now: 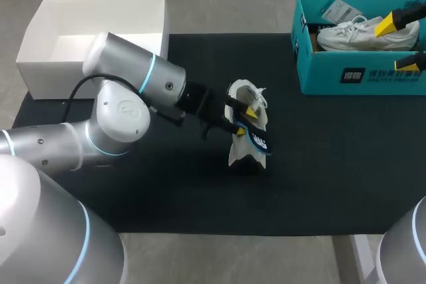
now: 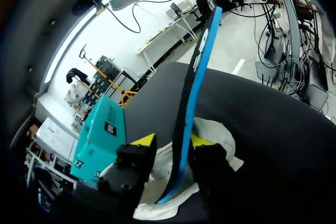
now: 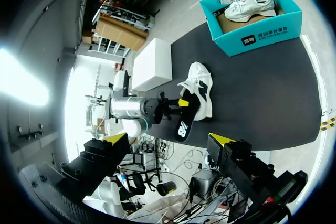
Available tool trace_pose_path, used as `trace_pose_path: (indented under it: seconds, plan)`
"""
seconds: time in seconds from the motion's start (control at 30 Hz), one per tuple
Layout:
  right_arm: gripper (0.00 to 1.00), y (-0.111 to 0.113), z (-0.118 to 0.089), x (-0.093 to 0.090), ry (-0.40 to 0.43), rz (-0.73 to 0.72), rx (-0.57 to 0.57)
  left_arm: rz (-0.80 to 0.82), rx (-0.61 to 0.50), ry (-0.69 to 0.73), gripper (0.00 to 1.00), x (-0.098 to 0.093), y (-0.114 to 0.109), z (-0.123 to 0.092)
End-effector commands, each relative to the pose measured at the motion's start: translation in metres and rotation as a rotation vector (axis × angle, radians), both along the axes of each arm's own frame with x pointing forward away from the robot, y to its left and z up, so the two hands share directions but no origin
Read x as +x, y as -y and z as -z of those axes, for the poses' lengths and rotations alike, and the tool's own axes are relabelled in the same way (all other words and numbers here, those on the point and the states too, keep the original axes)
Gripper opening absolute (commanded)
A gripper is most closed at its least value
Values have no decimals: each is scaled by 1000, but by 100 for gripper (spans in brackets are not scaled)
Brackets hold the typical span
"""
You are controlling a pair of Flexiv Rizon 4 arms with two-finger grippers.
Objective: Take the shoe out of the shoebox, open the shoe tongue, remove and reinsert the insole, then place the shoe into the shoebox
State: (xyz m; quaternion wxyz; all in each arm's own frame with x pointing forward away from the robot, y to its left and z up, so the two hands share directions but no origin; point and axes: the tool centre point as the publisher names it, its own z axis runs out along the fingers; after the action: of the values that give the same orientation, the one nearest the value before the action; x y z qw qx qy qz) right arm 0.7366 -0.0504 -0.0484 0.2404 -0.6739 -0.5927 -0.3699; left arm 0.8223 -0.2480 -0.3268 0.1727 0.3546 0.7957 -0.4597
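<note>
On the black mat [image 1: 319, 164] a white shoe [image 1: 238, 153] stands with its opening toward my left gripper [image 1: 245, 112]. A black insole with a blue edge [image 1: 258, 141] sticks out of the shoe. In the left wrist view the insole [image 2: 197, 72] rises between the yellow tips of the left gripper [image 2: 173, 141], which is open: one finger is against it and the other is a little apart. My right gripper [image 1: 399, 44] hangs wide open and empty over the teal shoebox [image 1: 359, 74]. The right wrist view takes in the shoe [image 3: 202, 85] and the insole [image 3: 185, 124] from afar.
A second white shoe [image 1: 353, 34] lies inside the teal shoebox at the back right of the table. An open white box [image 1: 40, 64] sits at the back left. The mat's front and right parts are bare.
</note>
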Motion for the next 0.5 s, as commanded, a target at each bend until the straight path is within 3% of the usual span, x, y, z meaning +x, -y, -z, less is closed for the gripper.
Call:
trace_pose_path:
  seconds: [0.03, 0.17, 0.2, 0.23, 0.5]
  plan:
    - [100, -1, 1, 1, -2, 0, -2, 4, -4, 2, 35, -4, -1, -6]
    - [100, -1, 1, 1, -2, 0, -2, 20, -14, 6, 23, -10, -1, -11]
    - [100, -1, 1, 1, -2, 0, -2, 24, -11, 6, 7, -11, -1, -10]
    - [100, -1, 1, 1, -2, 0, -2, 25, -9, 5, 0, -11, -2, -9]
    - [100, -1, 1, 1, -2, 0, -2, -52, 17, -5, 0, -4, -2, 4]
